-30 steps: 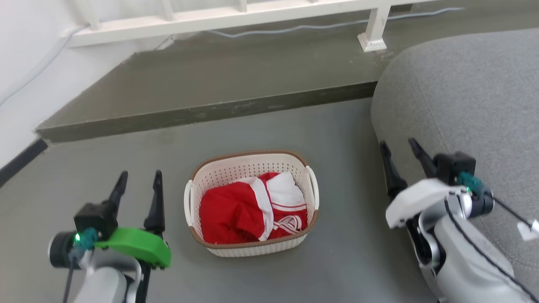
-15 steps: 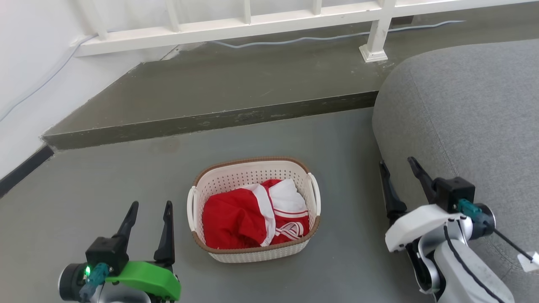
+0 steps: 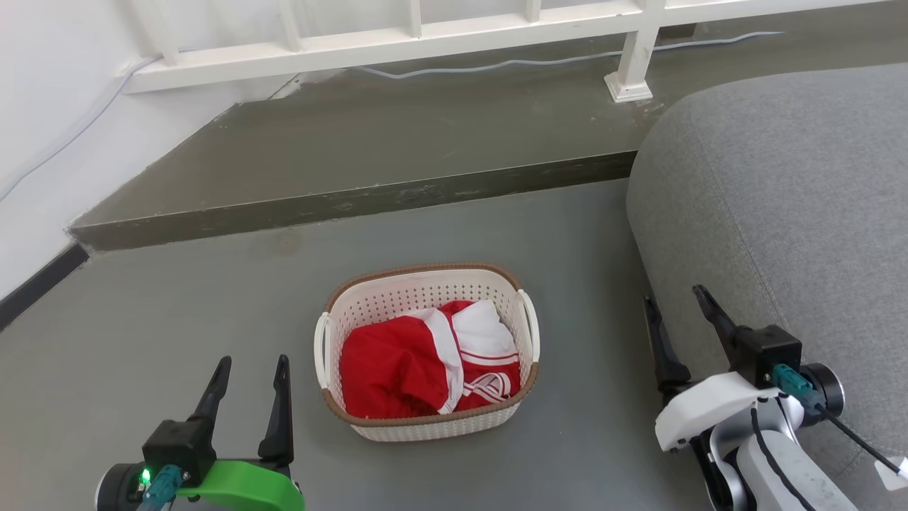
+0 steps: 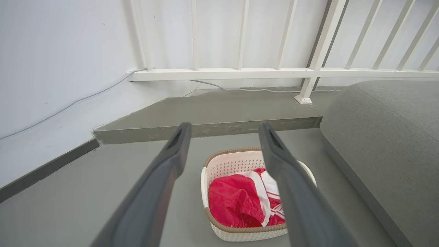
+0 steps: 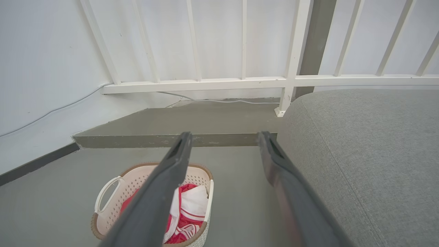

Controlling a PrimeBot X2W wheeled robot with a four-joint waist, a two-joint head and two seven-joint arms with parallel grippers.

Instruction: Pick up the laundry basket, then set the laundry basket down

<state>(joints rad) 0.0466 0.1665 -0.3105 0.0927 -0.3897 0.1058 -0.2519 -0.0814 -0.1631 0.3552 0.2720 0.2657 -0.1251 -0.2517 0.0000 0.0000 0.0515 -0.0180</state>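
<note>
1. laundry basket [image 3: 425, 419] sits on grey floor [image 3: 177, 305], red-and-white clothing [image 3: 418, 362] inside.
2. left claw [image 3: 252, 362] released, left of basket, apart.
3. right claw [image 3: 674, 298] released, beside grey sofa [image 3: 780, 199].

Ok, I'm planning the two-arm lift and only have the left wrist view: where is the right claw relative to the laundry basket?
Observer: In the head view the right claw is open. It is off the right side of the laundry basket, apart from it and close beside the grey sofa.
Operator: One finger hides the basket's right side here. Is there a handle?
Observer: Yes, a white right handle stands there with nothing on it.
Operator: And my own claw, seen from above?
Observer: The left claw is open, to the left of the basket, with bare floor between them.
</note>
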